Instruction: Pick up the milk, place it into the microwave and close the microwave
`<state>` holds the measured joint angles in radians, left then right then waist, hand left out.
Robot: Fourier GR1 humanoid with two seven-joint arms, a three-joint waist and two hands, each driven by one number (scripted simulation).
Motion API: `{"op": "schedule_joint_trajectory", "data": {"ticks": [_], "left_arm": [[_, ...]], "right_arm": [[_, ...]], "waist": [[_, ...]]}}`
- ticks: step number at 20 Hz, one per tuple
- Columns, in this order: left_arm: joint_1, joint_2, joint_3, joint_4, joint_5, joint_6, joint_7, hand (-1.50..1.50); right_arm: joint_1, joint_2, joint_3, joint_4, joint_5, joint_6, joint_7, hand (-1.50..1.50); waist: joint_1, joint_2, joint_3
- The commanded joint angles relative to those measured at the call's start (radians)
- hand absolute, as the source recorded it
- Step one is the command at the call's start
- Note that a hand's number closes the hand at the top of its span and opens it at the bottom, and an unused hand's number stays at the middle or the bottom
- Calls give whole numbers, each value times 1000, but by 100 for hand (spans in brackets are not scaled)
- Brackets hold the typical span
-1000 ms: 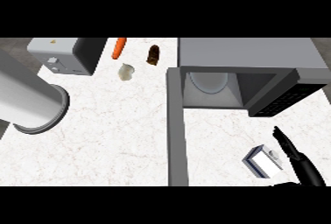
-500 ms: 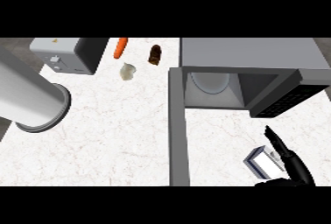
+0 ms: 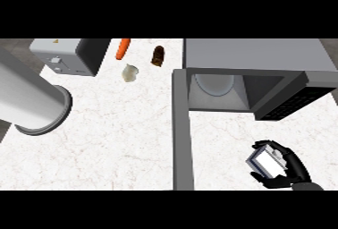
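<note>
A: What is seen at the lower right of the frame?
B: The milk (image 3: pixel 266 161) is seen enclosed by the curled fingers of the right hand (image 3: pixel 294 169).
A: And the microwave (image 3: pixel 254 56)?
B: It is seen at the upper right, its door (image 3: pixel 183 134) swung open down the middle. A carrot (image 3: pixel 123 48) and a toaster (image 3: pixel 63 56) are seen at the upper left.

white counter (image 3: pixel 119 134) veined like marble with a smooth matt top, microwave (image 3: pixel 254 56) in plain matt grey metal, its control panel (image 3: pixel 293 100) dark dotted plastic, milk carton (image 3: pixel 266 162) smooth white card, right hand (image 3: pixel 296 170) smooth black plastic, cylinder at the left smooth pale grey
</note>
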<state>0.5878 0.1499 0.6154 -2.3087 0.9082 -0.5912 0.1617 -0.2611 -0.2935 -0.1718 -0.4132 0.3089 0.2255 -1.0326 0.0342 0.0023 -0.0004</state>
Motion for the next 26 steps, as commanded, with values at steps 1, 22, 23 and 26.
{"op": "schedule_joint_trajectory", "data": {"ticks": [1, 22, 23, 26], "left_arm": [[3, 21, 21, -44, 76, 12, 7, -150], [-20, -19, 31, -69, 81, 34, 94, -150], [-2, 44, 87, -23, 162, 7, 87, -150], [10, -66, 32, -56, 66, -29, 98, -150]], "right_arm": [[-15, 38, 37, 51, 22, 82, -172, 150], [-259, 188, -117, 81, -133, -208, -15, 150], [-275, 277, -105, 79, -113, -324, -34, 150], [-300, 219, -119, 40, -138, -283, 26, 150]], "waist": [[5, 4, 7], [-16, 1, 2], [-7, 1, 2], [-18, -1, 1]]}}
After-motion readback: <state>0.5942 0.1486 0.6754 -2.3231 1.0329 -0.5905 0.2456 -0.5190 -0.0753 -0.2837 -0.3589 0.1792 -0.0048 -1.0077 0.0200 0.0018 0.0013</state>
